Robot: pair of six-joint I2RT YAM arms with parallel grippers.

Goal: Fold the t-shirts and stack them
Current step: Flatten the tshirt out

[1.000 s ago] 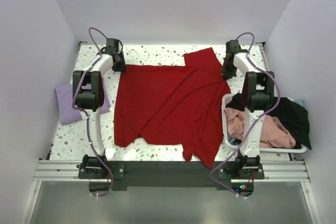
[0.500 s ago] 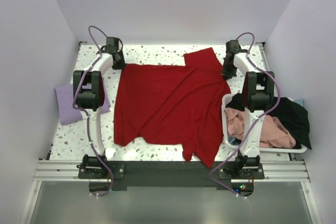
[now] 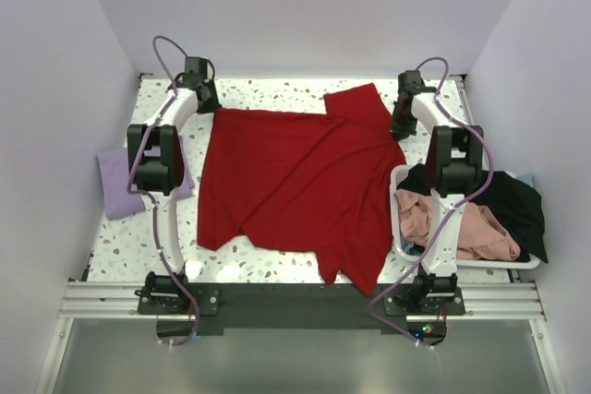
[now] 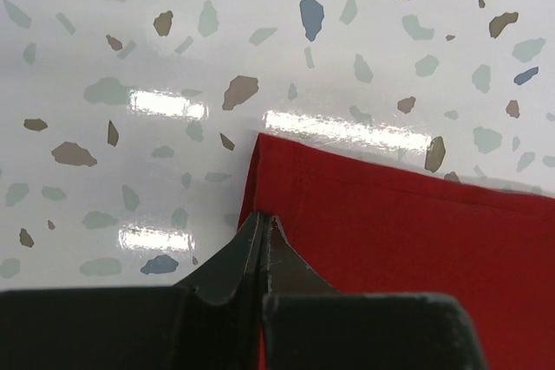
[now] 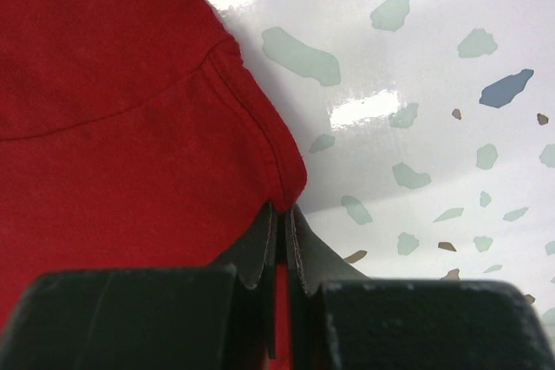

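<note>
The large red t-shirt (image 3: 295, 186) lies spread over the middle of the table. My left gripper (image 3: 211, 106) is shut on its far left corner (image 4: 286, 188), pinching the edge just above the table. My right gripper (image 3: 399, 126) is shut on its far right edge (image 5: 260, 153) beside a sleeve. A folded lavender t-shirt (image 3: 120, 182) lies at the left. Salmon-pink (image 3: 466, 228) and black (image 3: 517, 205) t-shirts lie heaped in the white basket (image 3: 399, 228) at the right.
The speckled table (image 3: 277, 91) shows beyond the red shirt's far edge. Walls close in the table on the left, far and right sides. The basket stands close to the right arm's base.
My left gripper has moved a little farther away and left, drawing the red shirt's far left corner out with it. The right gripper has barely moved.
</note>
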